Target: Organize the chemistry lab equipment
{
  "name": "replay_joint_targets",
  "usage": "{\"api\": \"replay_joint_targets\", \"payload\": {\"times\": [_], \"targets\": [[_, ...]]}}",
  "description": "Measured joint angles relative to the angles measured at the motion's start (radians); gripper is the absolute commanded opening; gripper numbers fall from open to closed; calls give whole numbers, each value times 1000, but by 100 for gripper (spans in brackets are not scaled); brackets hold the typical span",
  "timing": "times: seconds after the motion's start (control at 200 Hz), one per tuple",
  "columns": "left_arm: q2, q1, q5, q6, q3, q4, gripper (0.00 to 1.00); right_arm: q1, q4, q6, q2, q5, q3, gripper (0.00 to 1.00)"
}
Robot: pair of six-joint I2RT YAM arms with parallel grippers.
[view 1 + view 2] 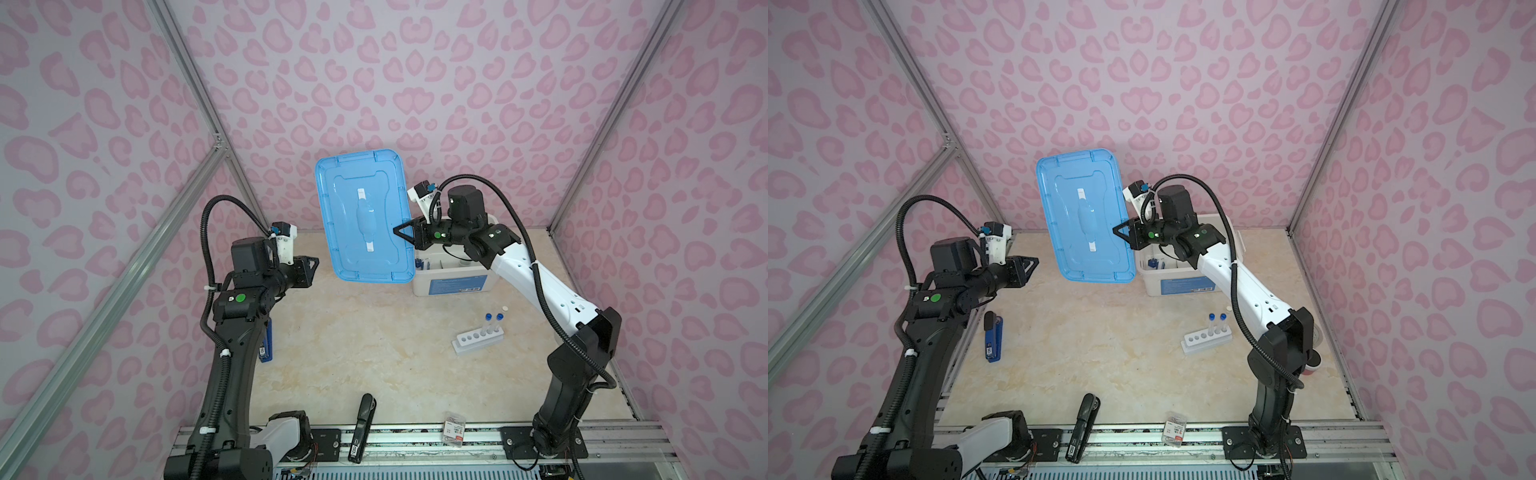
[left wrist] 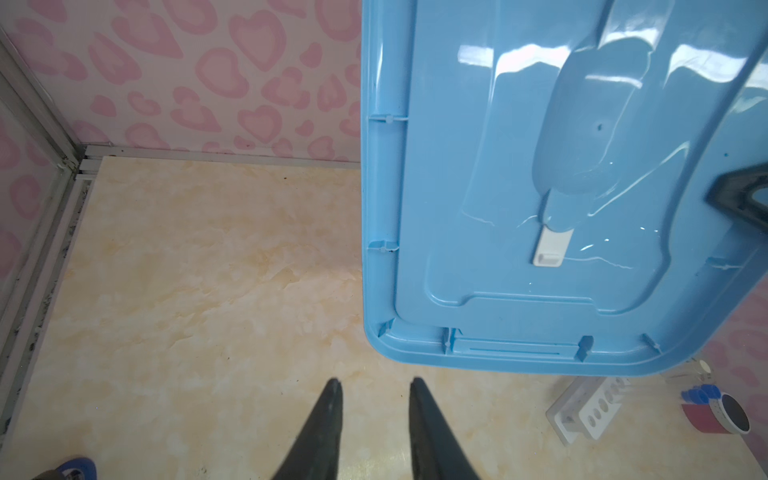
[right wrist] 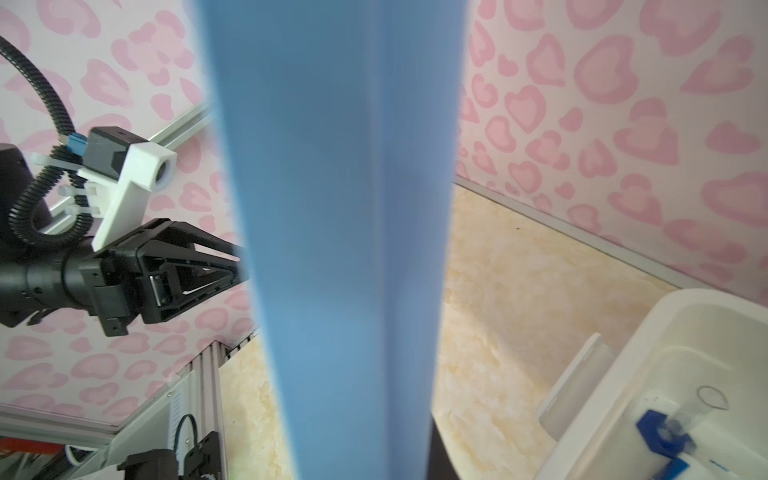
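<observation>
My right gripper [image 1: 400,232] is shut on the right edge of a blue box lid [image 1: 361,216], holding it raised and tilted over the table's back. Edge-on in the right wrist view, the lid [image 3: 345,208] hides most of the jaws. My left gripper [image 2: 376,380] stands open and empty, left of the lid [image 2: 540,166] and apart from it. Below sits the open white box [image 1: 453,282] with a blue-based cylinder [image 3: 665,432] inside. The white rack [image 1: 478,338] holds two blue-capped tubes [image 1: 492,322]; a white-capped tube [image 1: 504,309] is beside them.
A black stapler [image 1: 361,428] lies at the front edge, with a small packet [image 1: 453,430] to its right. A blue stapler [image 1: 993,336] lies under my left arm. Tape rolls [image 2: 719,411] sit near the right wall, past the rack [image 2: 590,411].
</observation>
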State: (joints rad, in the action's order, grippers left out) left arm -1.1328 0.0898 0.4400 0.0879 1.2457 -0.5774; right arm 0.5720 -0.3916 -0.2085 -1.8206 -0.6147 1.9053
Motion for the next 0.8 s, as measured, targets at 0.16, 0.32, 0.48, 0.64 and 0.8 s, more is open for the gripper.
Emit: {"api": "replay_joint_targets", "payload": {"times": [0.16,0.32,0.48,0.64,0.8], "targets": [[14,0,1,58,32,19,32,50,-134,140,19,224,105,8],[13,-2,10,171,59,85,34,105,-172,277,79,506,102,9],[-56,-27,37,345,109,135,31,175,-101,451,146,819,-29,11],[-107,-98,51,452,141,169,32,235,76,652,199,1109,-225,13],[-114,-105,50,549,149,235,35,283,325,850,237,1308,-387,13]]}}
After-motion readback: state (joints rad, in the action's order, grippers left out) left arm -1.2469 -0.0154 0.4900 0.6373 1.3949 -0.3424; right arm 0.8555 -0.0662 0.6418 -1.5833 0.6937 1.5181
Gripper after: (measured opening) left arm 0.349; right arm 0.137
